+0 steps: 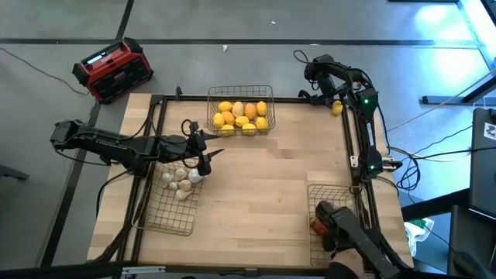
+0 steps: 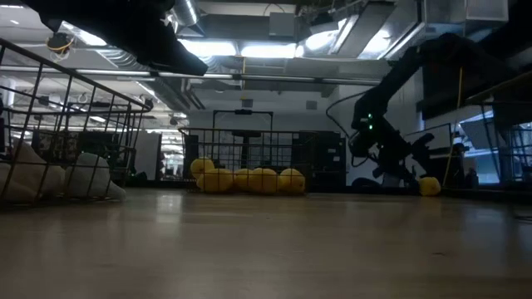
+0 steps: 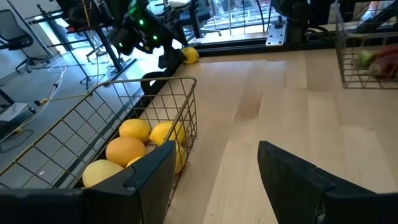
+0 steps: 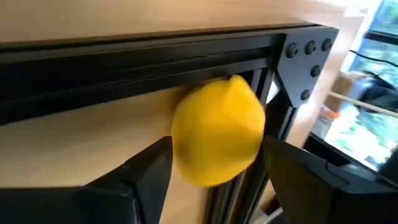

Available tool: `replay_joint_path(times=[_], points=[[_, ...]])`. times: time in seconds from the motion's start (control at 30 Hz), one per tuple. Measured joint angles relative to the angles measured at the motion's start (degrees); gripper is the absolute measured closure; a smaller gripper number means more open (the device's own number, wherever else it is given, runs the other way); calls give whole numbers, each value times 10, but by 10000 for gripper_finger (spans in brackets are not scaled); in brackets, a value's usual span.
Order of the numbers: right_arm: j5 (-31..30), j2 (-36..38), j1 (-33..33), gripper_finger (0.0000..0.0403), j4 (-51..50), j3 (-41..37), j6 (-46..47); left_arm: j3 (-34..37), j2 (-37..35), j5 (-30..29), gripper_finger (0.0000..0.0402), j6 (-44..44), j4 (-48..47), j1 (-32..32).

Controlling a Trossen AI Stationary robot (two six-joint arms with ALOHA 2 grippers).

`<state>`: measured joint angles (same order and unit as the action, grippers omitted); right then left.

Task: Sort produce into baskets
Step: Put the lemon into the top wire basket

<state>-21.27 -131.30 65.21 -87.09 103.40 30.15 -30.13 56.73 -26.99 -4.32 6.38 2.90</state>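
A loose yellow lemon (image 4: 217, 134) lies on the table in the far right corner, against the black frame rail (image 4: 124, 56); it also shows in the high view (image 1: 337, 108). My right gripper (image 4: 216, 155) comes down over it, open, with one finger on each side. My left gripper (image 3: 211, 180) hovers open and empty over the left wire basket (image 1: 167, 221), which holds white garlic bulbs (image 1: 180, 180). A far-middle basket (image 1: 240, 90) holds several lemons (image 1: 242, 116). A near-right basket (image 1: 325, 190) holds red pieces (image 1: 316, 225). My right gripper's fingers (image 4: 146, 171) stand on the lemon's two sides (image 4: 186, 149), slanting down from above. I cannot tell whether they touch it. The lemon rests on the table against the rail.
A red-and-black box (image 1: 115, 70) sits on the floor beyond the table's far left corner. Black frame rails (image 1: 350, 147) run along the table's edges. A dark piece of hardware (image 1: 349, 232) overlaps the near-right basket. Bare wood (image 1: 263, 186) lies in the table's middle.
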Motion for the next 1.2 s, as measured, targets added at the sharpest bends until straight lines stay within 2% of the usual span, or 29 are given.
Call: replay_joint_path(times=[0.1, 0.33, 0.47, 0.83, 1.0, 1.2], points=[[-34, -14, -5, 155, -12, 0, 15, 0, 0, 0, 178, 0, -3, 0], [-35, -15, -7, 155, -14, 0, 16, 0, 0, 0, 178, -10, 0, 0], [0, -15, -7, 155, -14, 0, 12, 0, 0, 0, 178, -10, 0, 0], [24, -11, -7, 158, -17, 0, -25, 0, 0, 0, 178, -14, 0, 0], [69, 8, -7, 186, 6, 1, -63, 0, 0, 0, 178, -18, 0, 0], [106, 13, -7, 220, 32, 1, -64, 0, 0, 0, 178, -18, 0, 0]])
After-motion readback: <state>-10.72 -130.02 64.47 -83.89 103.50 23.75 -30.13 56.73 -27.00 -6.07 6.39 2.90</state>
